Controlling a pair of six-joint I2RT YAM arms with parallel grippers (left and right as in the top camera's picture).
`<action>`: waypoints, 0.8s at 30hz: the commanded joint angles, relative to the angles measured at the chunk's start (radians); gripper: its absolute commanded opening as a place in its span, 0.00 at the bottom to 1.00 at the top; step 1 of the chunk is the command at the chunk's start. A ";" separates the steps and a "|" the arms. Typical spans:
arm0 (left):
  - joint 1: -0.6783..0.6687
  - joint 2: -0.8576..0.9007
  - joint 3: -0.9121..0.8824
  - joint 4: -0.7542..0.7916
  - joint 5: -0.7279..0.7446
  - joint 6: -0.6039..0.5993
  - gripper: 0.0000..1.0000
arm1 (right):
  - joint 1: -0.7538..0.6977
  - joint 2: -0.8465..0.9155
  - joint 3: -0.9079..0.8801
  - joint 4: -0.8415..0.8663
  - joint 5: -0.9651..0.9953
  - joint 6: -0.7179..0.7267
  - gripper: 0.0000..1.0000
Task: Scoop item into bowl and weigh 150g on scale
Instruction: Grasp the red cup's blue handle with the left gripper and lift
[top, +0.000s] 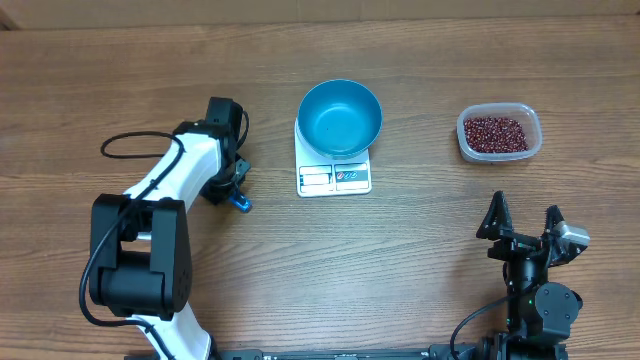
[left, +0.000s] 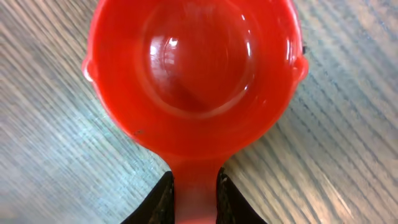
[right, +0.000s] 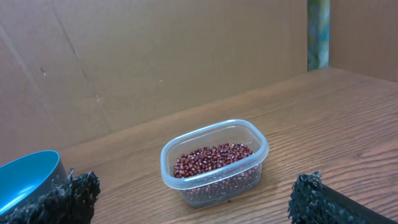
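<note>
My left gripper (left: 195, 194) is clamped on the handle of the blue scoop (left: 193, 74), while my right gripper (top: 524, 222) stands wide apart, holding nothing. The beans (top: 497, 132) fill the clear tub (top: 536, 150), well right of the blue bowl (top: 340, 118) sitting on the white scale (top: 335, 180).

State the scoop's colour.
Blue, though the scoop looks red in the left wrist view.

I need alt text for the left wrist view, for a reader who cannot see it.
An empty blue scoop, looking red in this view, fills the frame, seen from above over a wooden table. Its handle runs down between the dark fingers of the left gripper, which press against both sides.
</note>
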 joint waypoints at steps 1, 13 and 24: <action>0.004 0.008 0.085 -0.039 -0.006 0.032 0.16 | 0.005 -0.008 -0.011 0.006 0.010 -0.009 1.00; 0.000 0.008 0.388 -0.169 0.189 0.133 0.11 | 0.005 -0.008 -0.011 0.006 0.010 -0.009 1.00; -0.024 0.008 0.612 -0.319 0.202 0.212 0.08 | 0.005 -0.008 -0.011 0.006 0.010 -0.009 1.00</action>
